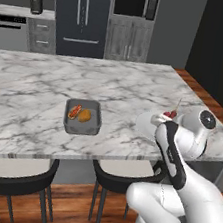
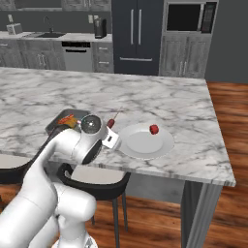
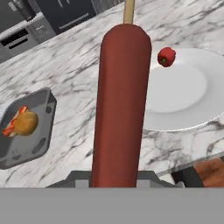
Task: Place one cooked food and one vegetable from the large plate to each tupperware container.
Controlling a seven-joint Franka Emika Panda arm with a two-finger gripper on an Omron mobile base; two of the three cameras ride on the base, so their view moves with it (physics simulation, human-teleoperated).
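Note:
My gripper (image 3: 116, 179) is shut on a long red-brown sausage (image 3: 120, 100) on a wooden stick, which rises straight up the hand view. It hangs over the counter between the large plate (image 3: 183, 100) and the dark grey tupperware container (image 3: 41, 144). On the plate lies a small red pepper (image 3: 166, 57). The tub holds a golden-brown piece (image 3: 27, 122) and a red piece (image 3: 12, 126). From the right base view, the gripper (image 2: 110, 138) sits at the left rim of the plate (image 2: 145, 154), with the pepper (image 2: 154, 129) on it and the tub (image 2: 55, 121) partly behind my arm.
The marble counter (image 1: 47, 81) ends close to the plate, with wood floor (image 2: 227, 97) beyond. Two dark stools (image 1: 124, 176) stand under the near edge. The tub (image 1: 82, 125) and plate (image 1: 144, 123) lie near that edge. Fridge and cabinets line the far wall.

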